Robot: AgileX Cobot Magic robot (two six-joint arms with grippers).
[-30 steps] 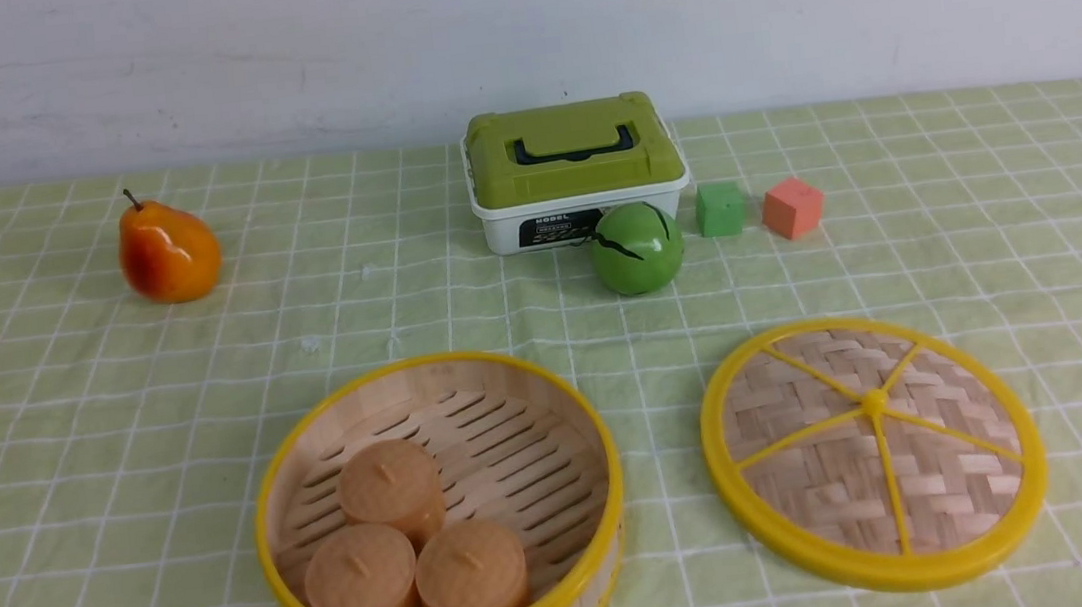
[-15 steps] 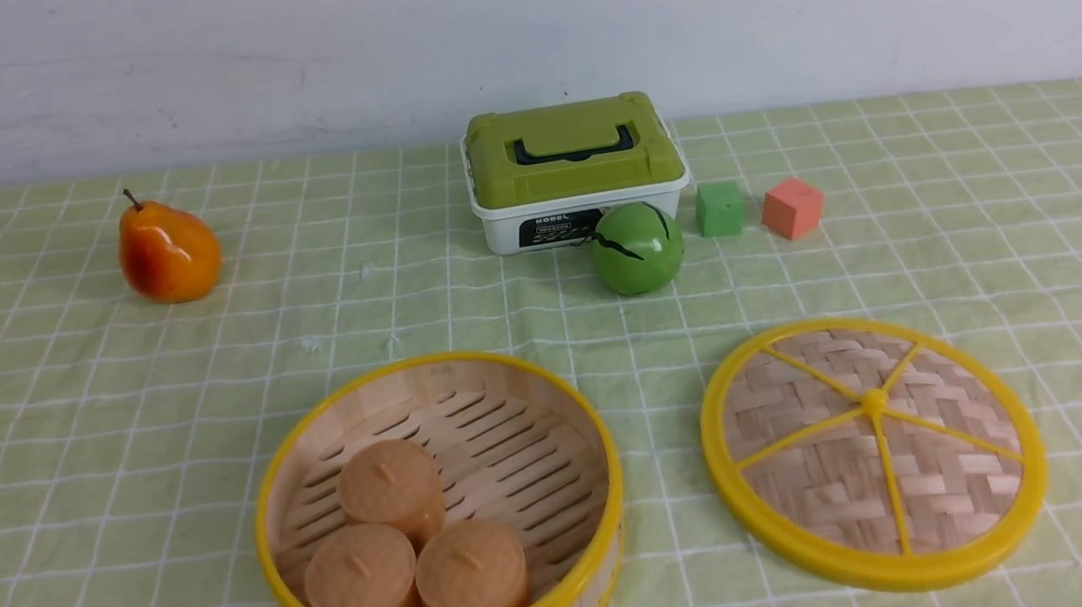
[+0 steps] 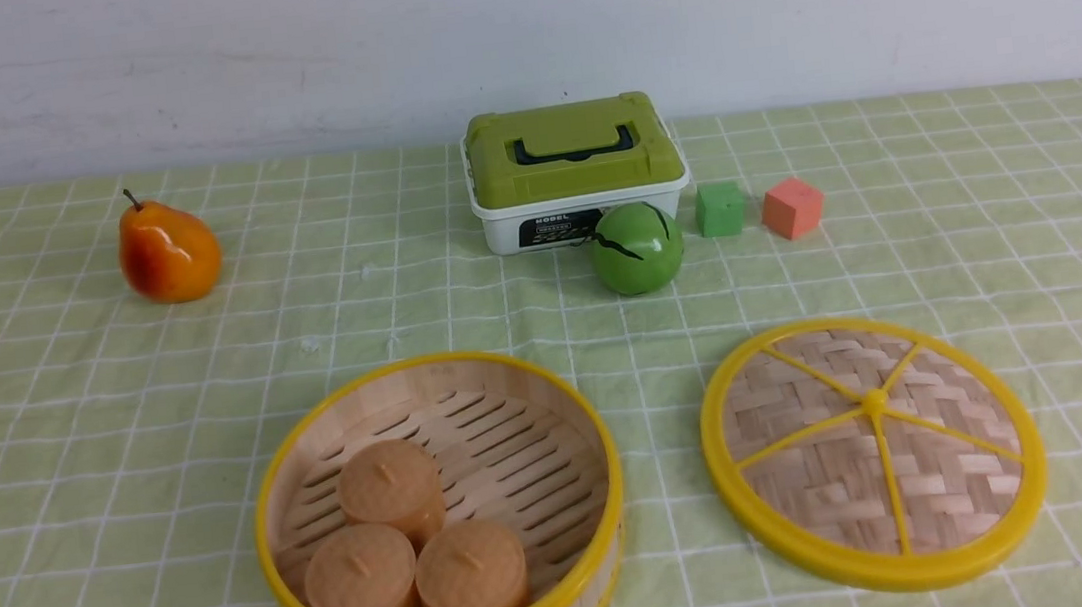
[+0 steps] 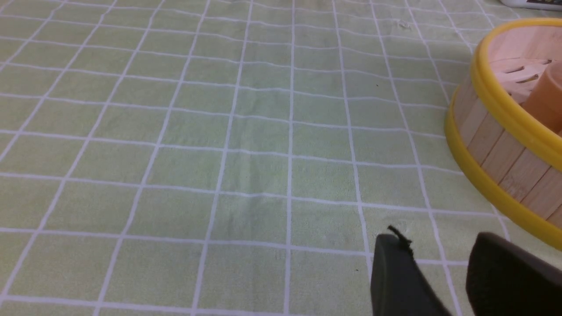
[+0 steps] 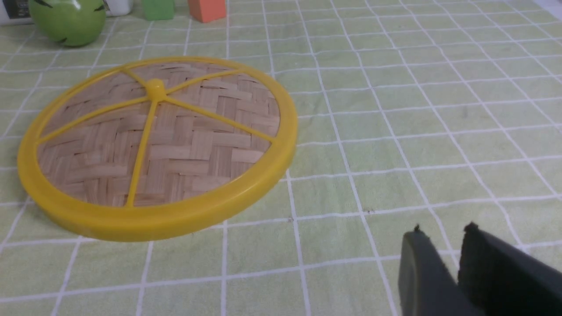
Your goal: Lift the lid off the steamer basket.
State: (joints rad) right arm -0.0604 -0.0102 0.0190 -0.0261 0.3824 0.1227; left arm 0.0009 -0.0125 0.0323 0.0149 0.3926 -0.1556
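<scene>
From my seat the lid (image 3: pixel 873 453) lies flat on the desk (image 3: pixel 70 413), just right of the open steamer basket (image 3: pixel 440 515). Left tool (image 4: pixel 439 259) is spread; right tool (image 5: pixel 441 239) only slightly parted, both empty.

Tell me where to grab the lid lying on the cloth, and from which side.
Take the lid by its central knob, coming straight down from above. It lies flat on the cloth, so its thin yellow rim leaves little room underneath, while the knob stands up where the five spokes meet. The right tool is probably nearer, though it does not show in the front view.
</scene>
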